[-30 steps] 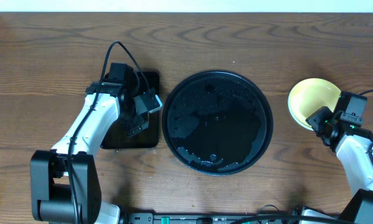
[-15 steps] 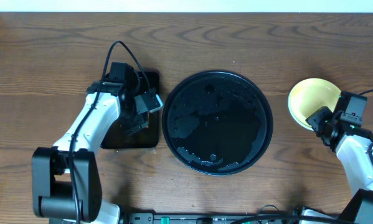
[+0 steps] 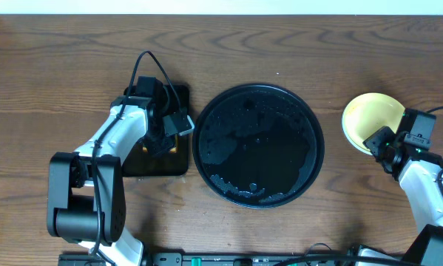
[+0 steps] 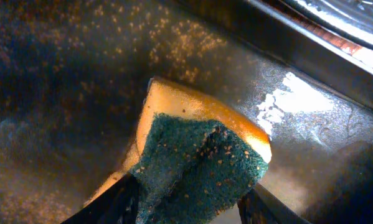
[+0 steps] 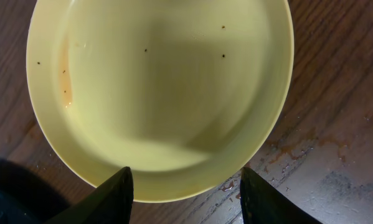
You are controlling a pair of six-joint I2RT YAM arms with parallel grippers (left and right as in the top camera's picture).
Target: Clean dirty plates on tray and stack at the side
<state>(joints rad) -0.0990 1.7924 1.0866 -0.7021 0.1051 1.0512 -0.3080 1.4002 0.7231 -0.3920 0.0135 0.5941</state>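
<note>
Plate (image 5: 161,81) lies partly between spread jaws of right tool (image 5: 186,171); left tool (image 4: 187,190) pinches sponge (image 4: 198,143).

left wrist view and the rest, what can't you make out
- sponge: overhead, hidden under the left arm; left wrist, lower end cut off by the edge.
- left gripper: left wrist, contact with the sponge too dark to tell.
- yellow plate: anything beneath it, hidden in both views.

Brown wood-grain desk (image 3: 51,66) fills the overhead frame under soft, even light; a pale strip (image 3: 221,6) runs along the top edge.
</note>
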